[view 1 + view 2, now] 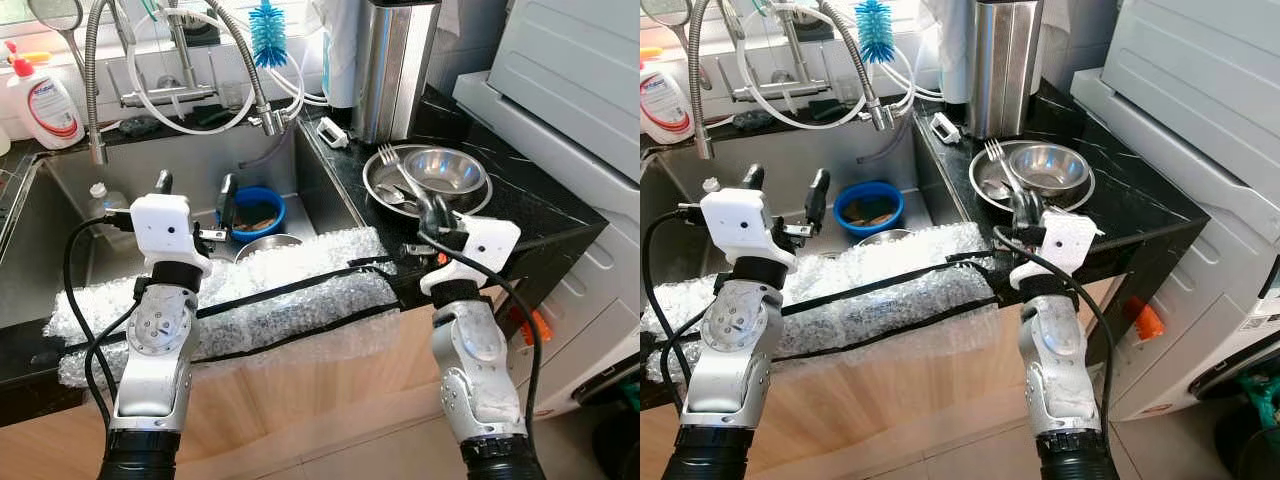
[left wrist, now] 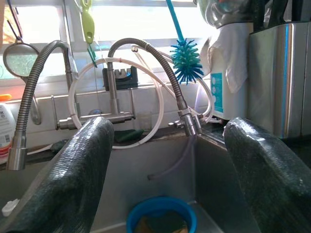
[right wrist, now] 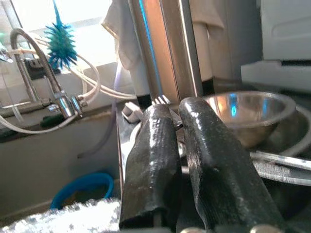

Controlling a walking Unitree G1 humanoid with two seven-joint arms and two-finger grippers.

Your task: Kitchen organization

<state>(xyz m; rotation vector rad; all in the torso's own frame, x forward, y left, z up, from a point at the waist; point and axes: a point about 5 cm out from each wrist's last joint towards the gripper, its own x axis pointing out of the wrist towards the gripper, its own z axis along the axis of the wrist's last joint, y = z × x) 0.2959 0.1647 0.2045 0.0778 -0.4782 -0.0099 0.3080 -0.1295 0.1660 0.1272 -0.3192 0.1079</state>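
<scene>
Grasp stage: the right gripper (image 1: 434,212), fingers closed on a steel fork, holds it above the round steel plate (image 1: 378,180) on the black worktop (image 1: 520,205). The left gripper (image 1: 195,190), fingers wide apart, waits above the steel sink (image 1: 70,270). Next, the right gripper likely carries the fork away.

A black marbled worktop (image 1: 545,215) is seen to the right of a steel sink (image 1: 130,175). On it, a round metal tray (image 1: 372,180) is set, with a steel bowl (image 1: 445,170) carried inside it and a fork (image 1: 392,160) held above it. Behind the tray, a tall steel canister (image 1: 392,65) stands upright near the wall, and a small white device (image 1: 333,132) lies just beside the sink's edge. The front rim of the sink is draped with a sheet of bubble wrap (image 1: 290,300), crossed by two black strips. A white bottle (image 1: 42,100) stands on the ledge behind the sink.
</scene>
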